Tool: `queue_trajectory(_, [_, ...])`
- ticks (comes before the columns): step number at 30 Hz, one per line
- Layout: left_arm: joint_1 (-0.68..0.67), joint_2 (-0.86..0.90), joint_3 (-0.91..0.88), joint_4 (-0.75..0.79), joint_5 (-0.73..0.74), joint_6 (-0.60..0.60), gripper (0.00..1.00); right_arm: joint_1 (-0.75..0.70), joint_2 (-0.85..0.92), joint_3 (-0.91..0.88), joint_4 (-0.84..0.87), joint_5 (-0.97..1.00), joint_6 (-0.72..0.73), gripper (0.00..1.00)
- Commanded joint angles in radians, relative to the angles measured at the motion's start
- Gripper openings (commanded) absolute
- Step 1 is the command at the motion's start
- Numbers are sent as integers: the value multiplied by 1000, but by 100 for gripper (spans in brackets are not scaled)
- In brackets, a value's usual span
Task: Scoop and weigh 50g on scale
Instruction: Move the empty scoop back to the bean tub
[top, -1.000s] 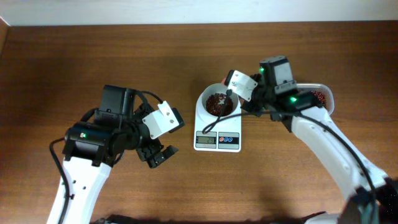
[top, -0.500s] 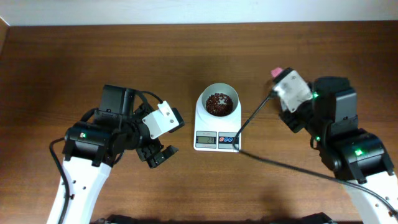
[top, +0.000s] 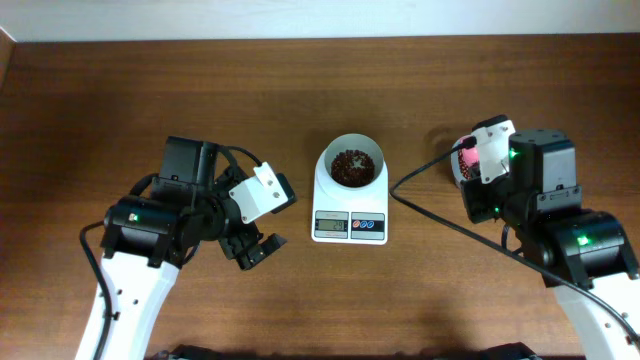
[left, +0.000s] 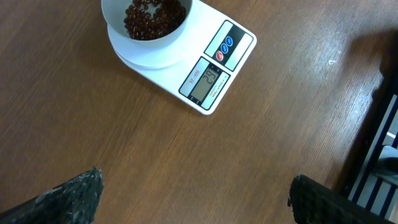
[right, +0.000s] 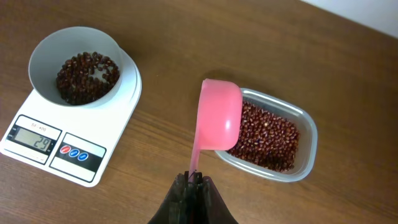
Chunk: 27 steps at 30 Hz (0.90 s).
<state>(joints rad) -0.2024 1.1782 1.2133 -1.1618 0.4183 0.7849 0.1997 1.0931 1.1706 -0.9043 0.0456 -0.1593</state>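
The right tool (right: 194, 182) has swung away from the bowl (top: 351, 165) and back to the tub (right: 303, 134). It is clamped on the handle of the pink scoop (right: 219, 115), which hangs over the tub's near edge. The left tool (top: 257, 250) is spread wide and empty, left of the scale (top: 349, 225). Some beans (right: 87, 76) lie in the bowl, and the display reads 29. They look light, hard and loose, likely to roll and spill, so they are best carried by a level scoop in small loads.

Both arms (top: 120, 300) wear white shells, black cables (top: 440, 216).
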Motion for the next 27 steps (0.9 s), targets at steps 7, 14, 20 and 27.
queue_trajectory(7, [5, 0, -2, 1, 4, -8, 99, -31, 92, 0, -19, 90, 42, 4])
queue_trajectory(14, [5, 0, -2, 1, 4, -8, 99, -378, 117, 10, -21, -293, -58, 4])
queue_trajectory(20, [5, 0, -2, 1, 4, -8, 99, -509, 315, 10, 43, -394, -81, 4])
queue_trajectory(27, [5, 0, -2, 1, 4, -8, 99, -510, 491, 10, 203, -370, -80, 4])
